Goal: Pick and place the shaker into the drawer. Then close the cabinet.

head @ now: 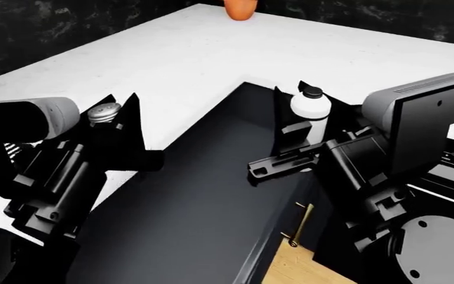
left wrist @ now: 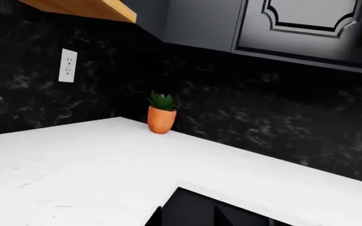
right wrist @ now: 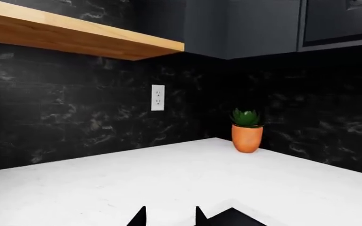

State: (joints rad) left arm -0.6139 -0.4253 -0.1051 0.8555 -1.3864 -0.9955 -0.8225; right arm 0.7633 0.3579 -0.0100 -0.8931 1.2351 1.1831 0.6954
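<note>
Head view: high, angled forward and down over both arms, close above open black drawer (head: 187, 195) and white countertop (head: 187, 59); orange plant pot (head: 240, 8) clipped at far edge. Left wrist view: low over countertop (left wrist: 74, 169), facing corner of black marbled backsplash (left wrist: 263, 117); pot (left wrist: 161, 118), wall outlet (left wrist: 68, 65), wooden shelf (left wrist: 86, 8), dark upper cabinet (left wrist: 307, 28) in frame. Right wrist view: similarly low, facing same corner from farther off. Shared by both wrist views: pot (right wrist: 247, 137), outlet (right wrist: 158, 97), shelf (right wrist: 74, 40), countertop (right wrist: 168, 183). Shared by all three: pot and countertop.
</note>
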